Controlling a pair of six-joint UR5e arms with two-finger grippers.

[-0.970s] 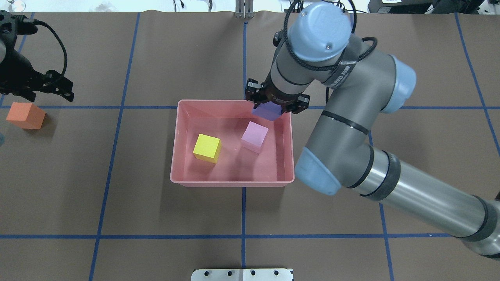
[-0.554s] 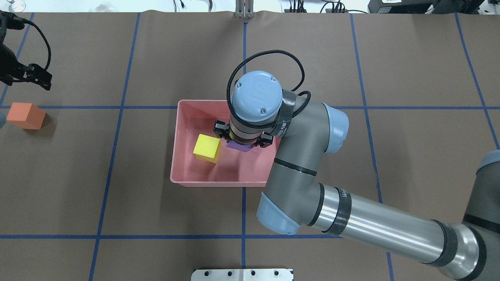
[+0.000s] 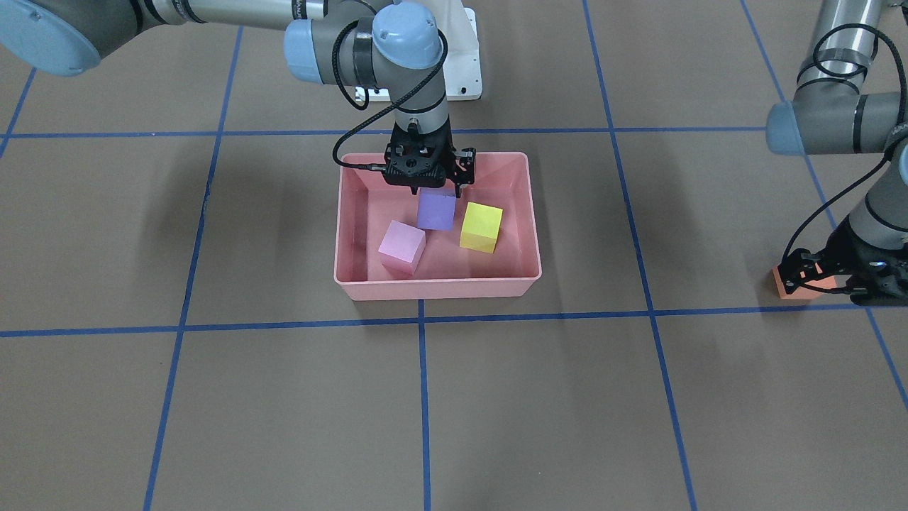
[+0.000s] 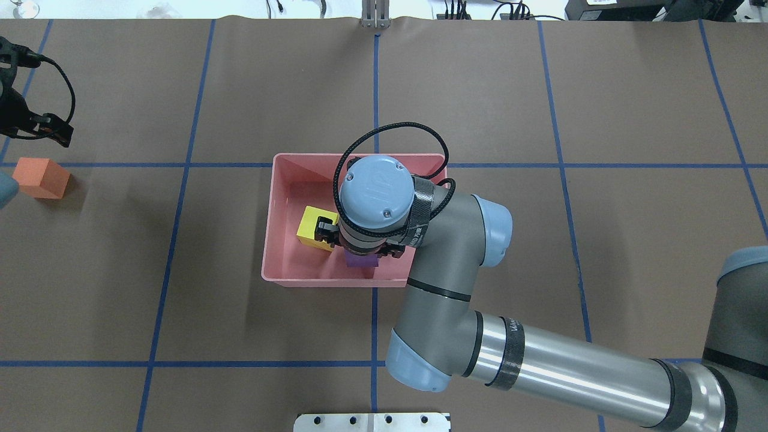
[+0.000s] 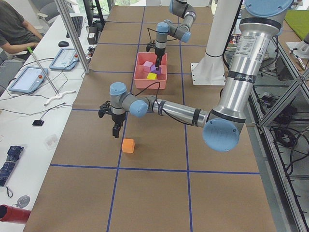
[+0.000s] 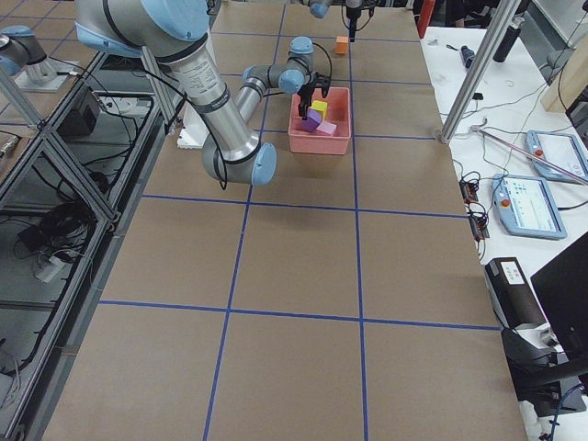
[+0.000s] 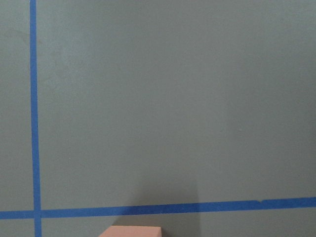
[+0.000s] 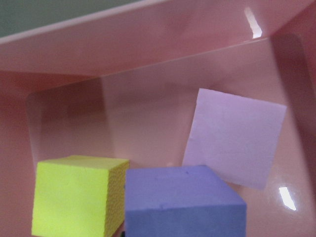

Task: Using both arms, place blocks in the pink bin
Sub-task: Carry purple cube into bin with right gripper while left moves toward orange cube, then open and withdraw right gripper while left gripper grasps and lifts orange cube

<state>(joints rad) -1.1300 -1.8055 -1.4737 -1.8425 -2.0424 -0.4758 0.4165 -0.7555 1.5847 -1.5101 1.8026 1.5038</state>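
Observation:
The pink bin (image 3: 434, 288) stands at the table's middle and holds the yellow block (image 3: 481, 226) and the light pink block (image 3: 402, 245). My right gripper (image 3: 430, 190) is inside the bin's outline, letting go of the purple block (image 3: 435, 211), which is down between the other two. In the overhead view the purple block (image 4: 362, 261) peeks out under the wrist and the pink block is hidden. The orange block (image 4: 41, 177) lies on the table far left. My left gripper (image 3: 831, 280) hovers just beyond it, fingers spread, empty.
The white pedestal base (image 3: 464, 65) stands behind the bin. A metal plate (image 4: 372, 422) sits at the near table edge. Blue tape lines cross the brown mat. Operator desks with tablets (image 5: 30, 77) run along the far side.
My right arm carried the purple block from the bin's far right rim inward and down between the yellow and pink blocks. My left gripper drew back toward the view's left edge.

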